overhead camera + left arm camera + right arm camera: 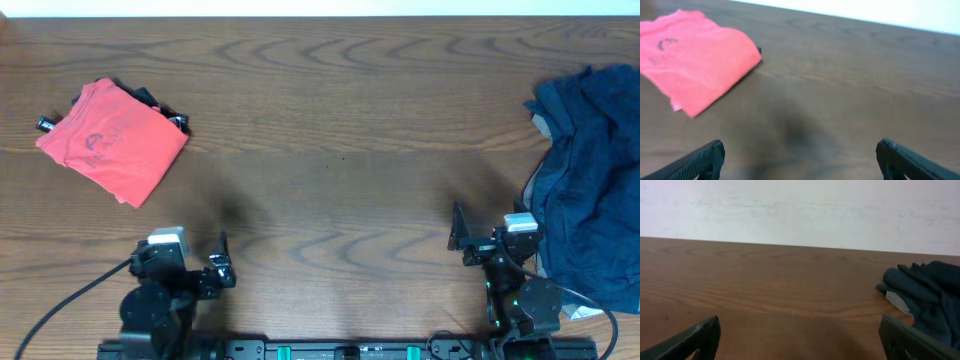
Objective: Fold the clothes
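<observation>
Two garment groups lie well apart on the brown wood-grain tabletop (340, 200). At ten o'clock rests the coral-red soft-knit T-shirt (112, 142), folded into a flat packet, with a black fabric garment (155, 99) showing from under its far edge. At seven o'clock the left tool (222, 264) hovers high, fingers spread wide, nothing between them. At five o'clock the right tool (461, 240) is likewise spread and empty, just beside the crumpled navy-blue cloth heap (590, 170), which fills the three-o'clock edge and runs out of view.

Assessment: the navy heap is the outstanding work. The material is judged light, limp and non-fragile. It will likely sag, bunch and drag on the wood rather than slide cleanly.

Recommended hold: a pinch on a single hem or sleeve edge at the heap's nine-o'clock border, nearest the right tool, avoiding several layers at once. Individual garments within the heap cannot be told apart.
</observation>
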Available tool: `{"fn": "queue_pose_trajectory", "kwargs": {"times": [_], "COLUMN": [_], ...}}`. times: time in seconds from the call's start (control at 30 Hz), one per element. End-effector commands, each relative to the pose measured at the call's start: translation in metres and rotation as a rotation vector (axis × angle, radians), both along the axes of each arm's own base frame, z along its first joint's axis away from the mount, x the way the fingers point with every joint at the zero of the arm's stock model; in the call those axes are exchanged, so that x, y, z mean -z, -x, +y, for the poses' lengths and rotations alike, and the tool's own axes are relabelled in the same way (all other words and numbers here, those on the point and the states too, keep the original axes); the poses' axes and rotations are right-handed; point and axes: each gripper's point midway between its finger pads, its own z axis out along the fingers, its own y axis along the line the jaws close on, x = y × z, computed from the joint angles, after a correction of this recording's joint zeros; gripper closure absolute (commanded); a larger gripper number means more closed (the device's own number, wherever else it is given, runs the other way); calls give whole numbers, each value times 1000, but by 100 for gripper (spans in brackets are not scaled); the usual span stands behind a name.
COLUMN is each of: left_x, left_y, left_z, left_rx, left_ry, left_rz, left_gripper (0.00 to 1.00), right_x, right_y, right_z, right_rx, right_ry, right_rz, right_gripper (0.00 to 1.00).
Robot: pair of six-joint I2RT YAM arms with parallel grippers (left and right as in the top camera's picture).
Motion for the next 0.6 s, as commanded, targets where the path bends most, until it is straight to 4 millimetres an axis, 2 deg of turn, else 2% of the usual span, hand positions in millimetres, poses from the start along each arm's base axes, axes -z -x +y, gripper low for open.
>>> {"fn": "queue_pose_trajectory", "kwargs": {"times": [0.0,0.1,0.3,0.4,0.57], "left_x": [11,17,13,13,23], "left_y": [-11,-28,-52,-58,-57], "left_z": [2,0,-2,-2,-1], "left_rx": [-18,-15,-12,-4,2], "left_ry": [-5,5,-8,-41,-90], "left_rz": [-67,-131,-308,-380,-335], "left_gripper": [2,2,2,2,2], "right_x": [1,1,1,1,1], "right_y": [0,0,0,0,0], "right_z": [-1,-1,-1,-1,-1], "right_rx": [-1,0,0,-1,-1], "right_ry": [14,14,14,14,14], "right_rz": [-2,-2,-2,-2,-2], "right_gripper": [1,1,1,1,1]}}
